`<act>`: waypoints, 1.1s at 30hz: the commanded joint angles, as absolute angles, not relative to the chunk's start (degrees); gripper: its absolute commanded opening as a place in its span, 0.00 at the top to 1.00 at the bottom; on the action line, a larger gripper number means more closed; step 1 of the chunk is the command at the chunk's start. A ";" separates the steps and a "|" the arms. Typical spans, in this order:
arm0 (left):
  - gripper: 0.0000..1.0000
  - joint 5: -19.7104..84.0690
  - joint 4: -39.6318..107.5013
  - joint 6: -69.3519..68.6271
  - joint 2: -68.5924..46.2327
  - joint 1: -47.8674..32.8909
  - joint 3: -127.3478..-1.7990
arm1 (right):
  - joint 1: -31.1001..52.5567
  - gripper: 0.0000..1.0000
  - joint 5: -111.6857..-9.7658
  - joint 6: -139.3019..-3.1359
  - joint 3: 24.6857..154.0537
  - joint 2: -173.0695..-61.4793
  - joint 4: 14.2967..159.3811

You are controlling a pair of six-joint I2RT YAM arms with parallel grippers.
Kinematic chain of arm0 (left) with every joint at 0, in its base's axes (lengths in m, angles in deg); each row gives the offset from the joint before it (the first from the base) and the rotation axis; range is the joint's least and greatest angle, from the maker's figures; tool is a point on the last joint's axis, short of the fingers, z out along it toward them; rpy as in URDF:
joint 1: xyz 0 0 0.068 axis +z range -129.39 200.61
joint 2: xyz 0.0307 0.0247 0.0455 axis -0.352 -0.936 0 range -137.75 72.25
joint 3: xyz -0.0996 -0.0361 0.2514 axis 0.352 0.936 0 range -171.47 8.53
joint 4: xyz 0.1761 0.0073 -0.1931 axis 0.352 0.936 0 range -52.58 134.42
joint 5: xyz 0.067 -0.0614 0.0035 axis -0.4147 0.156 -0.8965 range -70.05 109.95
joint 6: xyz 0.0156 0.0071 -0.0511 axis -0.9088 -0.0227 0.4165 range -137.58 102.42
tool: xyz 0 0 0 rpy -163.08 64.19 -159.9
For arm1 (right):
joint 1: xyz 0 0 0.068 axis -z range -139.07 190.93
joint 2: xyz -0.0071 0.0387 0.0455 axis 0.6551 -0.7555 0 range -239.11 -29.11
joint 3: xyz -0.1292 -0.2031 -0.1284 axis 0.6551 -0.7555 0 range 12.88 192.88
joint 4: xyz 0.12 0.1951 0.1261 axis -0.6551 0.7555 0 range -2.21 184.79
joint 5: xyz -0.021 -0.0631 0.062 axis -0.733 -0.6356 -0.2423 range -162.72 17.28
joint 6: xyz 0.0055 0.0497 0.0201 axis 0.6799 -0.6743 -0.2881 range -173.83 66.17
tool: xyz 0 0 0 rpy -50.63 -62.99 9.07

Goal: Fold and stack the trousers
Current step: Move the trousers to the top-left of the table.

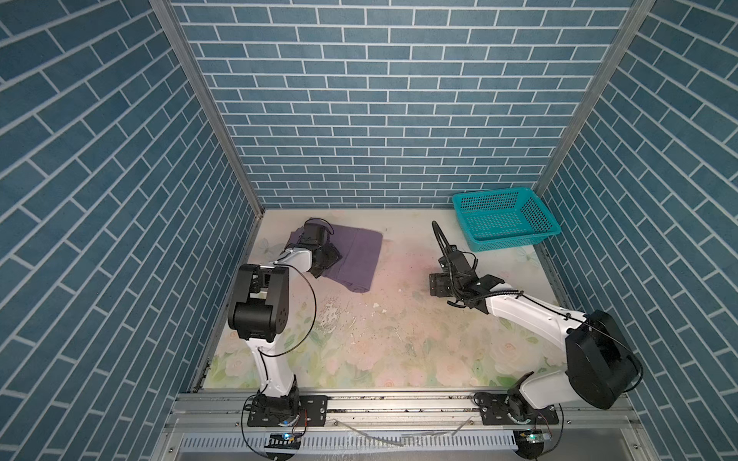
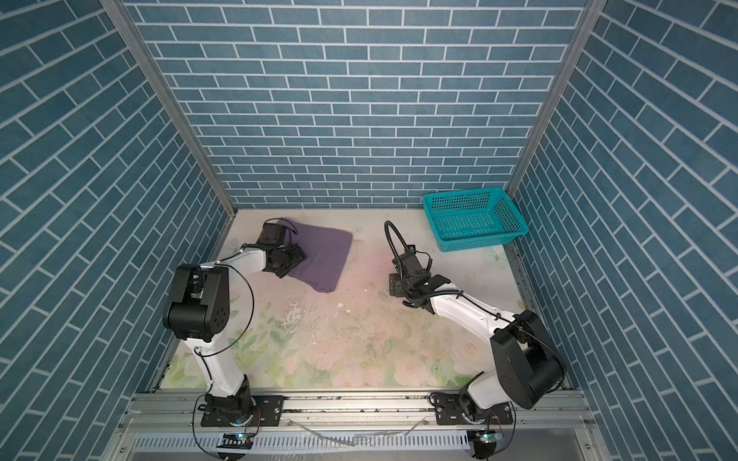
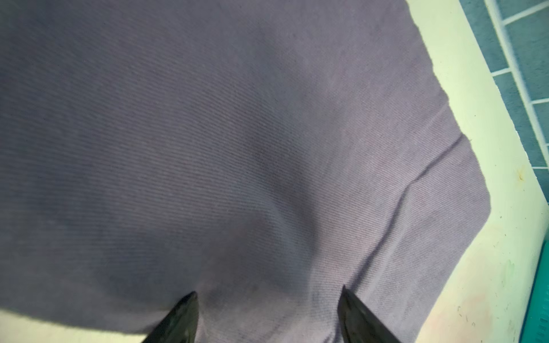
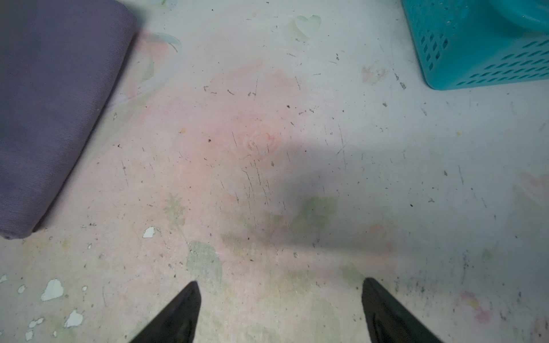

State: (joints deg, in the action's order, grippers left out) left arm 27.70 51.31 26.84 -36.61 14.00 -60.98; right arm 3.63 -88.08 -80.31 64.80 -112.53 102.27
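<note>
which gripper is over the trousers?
The left gripper: it is open right above the folded purple trousers. The right gripper is over bare table, apart from them.

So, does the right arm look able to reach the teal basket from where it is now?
Probably yes. The right gripper hangs open over bare table, and the basket stands farther back with nothing between; the folded trousers lie off to the other side.

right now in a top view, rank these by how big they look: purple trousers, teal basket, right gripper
1. teal basket and trousers: about alike; the left arm hides part of the trousers, so unranked
2. right gripper: clearly smallest
</note>
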 commanded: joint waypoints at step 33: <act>0.24 12.55 75.92 20.02 -59.04 -1.68 -91.10 | 9.41 0.15 -84.07 -77.64 61.46 -107.64 100.40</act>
